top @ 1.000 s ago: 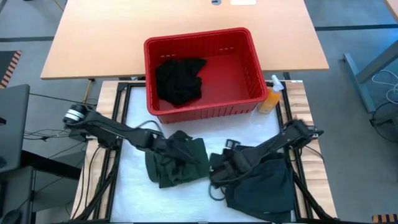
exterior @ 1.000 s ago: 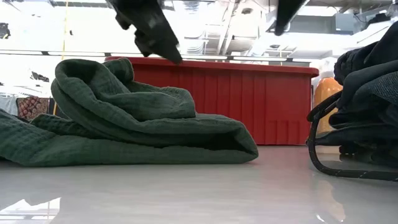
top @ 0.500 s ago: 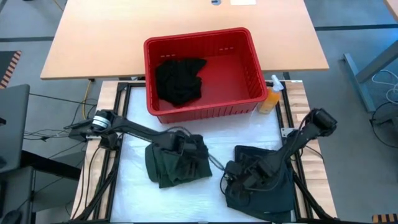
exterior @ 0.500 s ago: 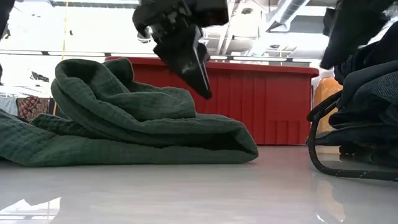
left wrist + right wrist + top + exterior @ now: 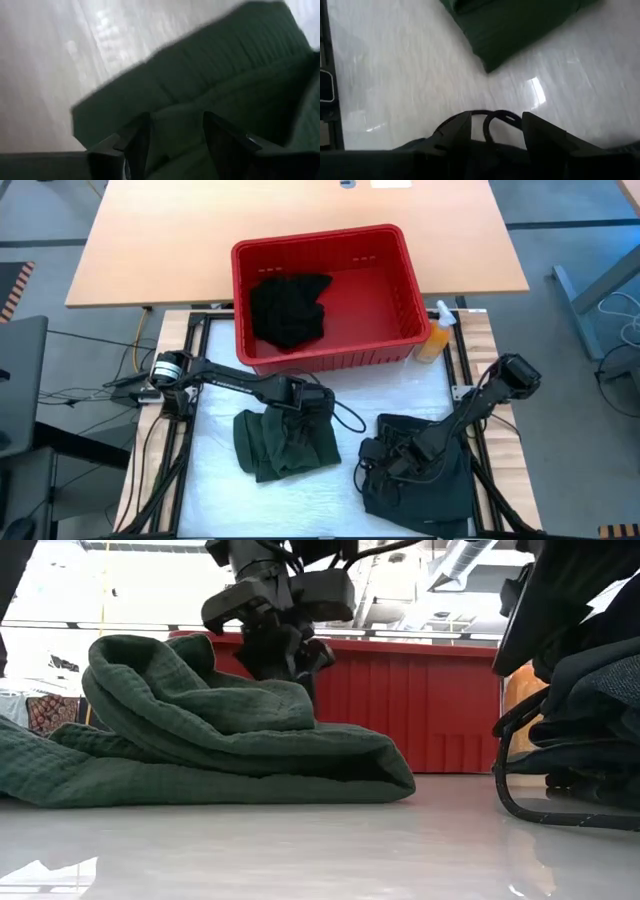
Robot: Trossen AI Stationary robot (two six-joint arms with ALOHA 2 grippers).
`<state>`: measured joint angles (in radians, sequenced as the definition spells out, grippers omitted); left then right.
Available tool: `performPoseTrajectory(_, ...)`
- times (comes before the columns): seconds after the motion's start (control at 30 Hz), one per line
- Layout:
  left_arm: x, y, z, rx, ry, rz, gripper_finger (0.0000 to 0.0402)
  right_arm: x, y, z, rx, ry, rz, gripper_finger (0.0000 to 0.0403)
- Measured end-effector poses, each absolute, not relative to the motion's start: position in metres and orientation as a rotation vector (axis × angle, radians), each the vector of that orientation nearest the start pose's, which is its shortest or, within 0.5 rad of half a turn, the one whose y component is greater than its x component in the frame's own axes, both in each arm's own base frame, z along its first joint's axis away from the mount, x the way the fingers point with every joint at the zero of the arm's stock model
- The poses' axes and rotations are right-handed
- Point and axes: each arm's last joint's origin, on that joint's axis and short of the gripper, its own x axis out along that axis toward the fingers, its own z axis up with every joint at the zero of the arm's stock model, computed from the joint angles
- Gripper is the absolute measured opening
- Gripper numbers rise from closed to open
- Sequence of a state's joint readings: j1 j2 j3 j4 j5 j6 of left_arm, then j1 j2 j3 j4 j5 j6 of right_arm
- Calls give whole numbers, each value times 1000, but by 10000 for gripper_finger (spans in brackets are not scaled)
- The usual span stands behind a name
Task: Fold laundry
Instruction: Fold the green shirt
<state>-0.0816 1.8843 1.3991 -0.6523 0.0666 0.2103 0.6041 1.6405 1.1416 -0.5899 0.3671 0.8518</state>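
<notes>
Left gripper (image 5: 308, 402) has pulled back toward the far edge of the table, off the green garment (image 5: 285, 443); its fingers (image 5: 134, 145) stand spread and hold nothing, hovering above the folded bundle at mid-table. Right gripper (image 5: 392, 463) stays low at the dark teal garment (image 5: 425, 480) near the right front corner, fingers spread, nothing pinched. Black garment (image 5: 290, 308) sits in the red basket (image 5: 400, 270). Green piece looks folded; dark teal likely next.

No readable text, label, brand, number or sign on anything in view.
</notes>
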Motion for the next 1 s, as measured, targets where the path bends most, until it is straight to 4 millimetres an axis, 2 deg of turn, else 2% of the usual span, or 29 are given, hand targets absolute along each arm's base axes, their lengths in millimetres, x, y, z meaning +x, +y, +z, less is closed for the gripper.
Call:
performPoseTrajectory(0.4,383,-32,205,253,1134,-306,164,284,165,220,303,933,-224,202)
performPoseTrajectory(0.53,383,-32,205,258,1130,-309,124,288,163,221,323,914,-222,202)
performPoseTrajectory(0.77,383,-34,203,222,1109,-367,19,291,161,221,348,913,-218,202)
performPoseTrajectory(0.87,383,-35,203,182,1110,-377,5,291,161,221,357,914,-221,202)
performPoseTrajectory(1.0,370,-36,216,145,1147,-402,0,291,160,221,362,910,-224,202)
